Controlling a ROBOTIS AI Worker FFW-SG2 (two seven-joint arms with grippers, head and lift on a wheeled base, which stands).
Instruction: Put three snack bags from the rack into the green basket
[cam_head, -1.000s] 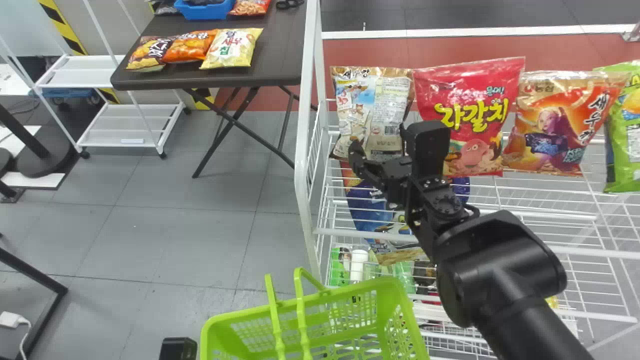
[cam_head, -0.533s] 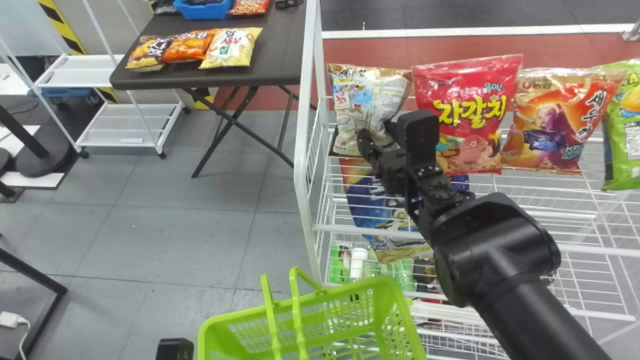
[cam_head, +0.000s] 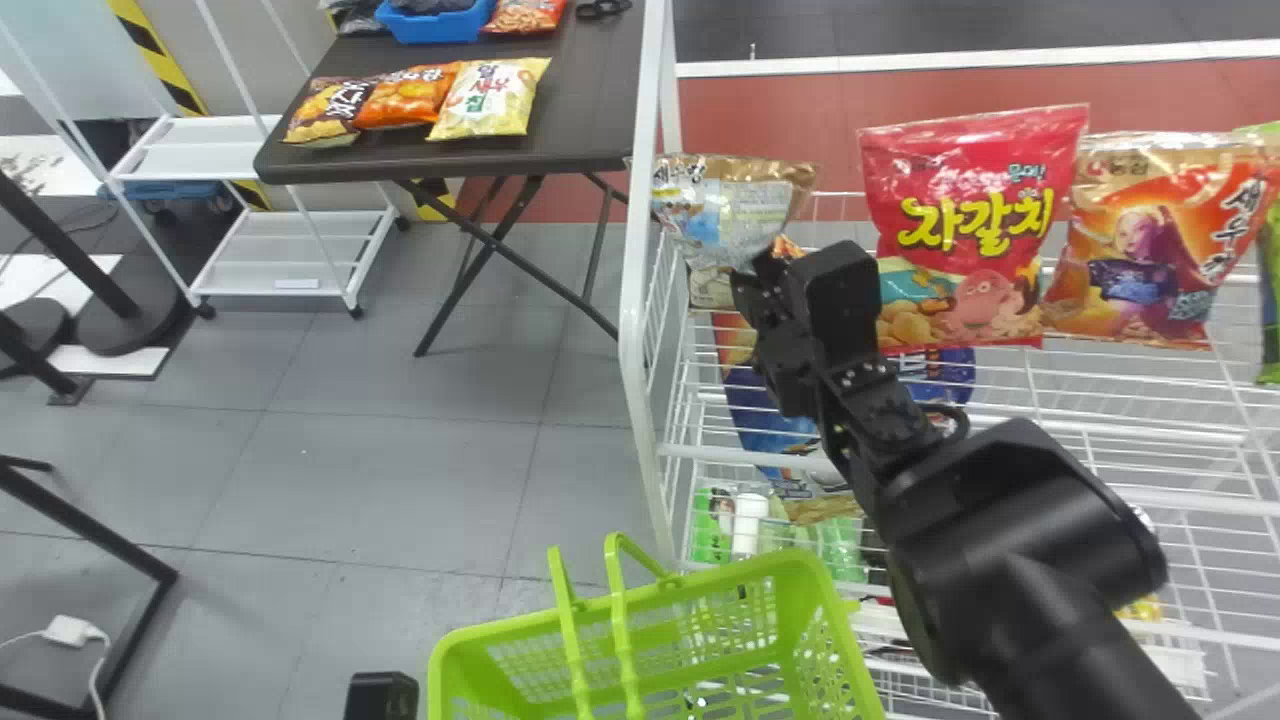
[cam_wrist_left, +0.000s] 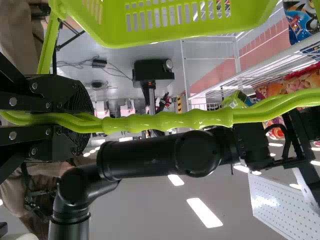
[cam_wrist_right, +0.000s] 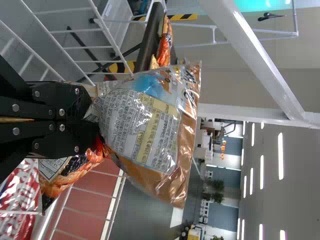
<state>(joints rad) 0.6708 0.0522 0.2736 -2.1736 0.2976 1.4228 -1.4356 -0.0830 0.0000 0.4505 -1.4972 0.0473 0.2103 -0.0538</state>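
Grasping a brown snack bag (cam_head: 735, 205) by its lower part with the right gripper (cam_head: 768, 268), at the left edge of the rack (cam_head: 637, 300). Clamped around the green handles (cam_wrist_left: 167, 121) with the left gripper (cam_head: 381, 697), holding up the green basket (cam_head: 700, 585) near the rack's front left corner. In the right wrist view, passing just beside an orange-and-black bag (cam_wrist_right: 75, 175) with the closed fingers. Impossible to tell about contact between the held bag and the shelf. Going right from the arm along the upper shelf, lined up: a red bag (cam_head: 965, 225), an orange bag (cam_head: 1155, 245) and, at the picture's edge, a green bag (cam_head: 1272, 290). Down below the right gripper, seen through the wires, a blue bag (cam_head: 765, 405). Beyond the rack's left side, laid near the front edge of the dark table (cam_head: 570, 120): a brown-and-yellow bag (cam_head: 325, 112), another orange one (cam_head: 405, 97) and a pale yellow one (cam_head: 490, 97), with a blue bin (cam_head: 435, 25) farther back.
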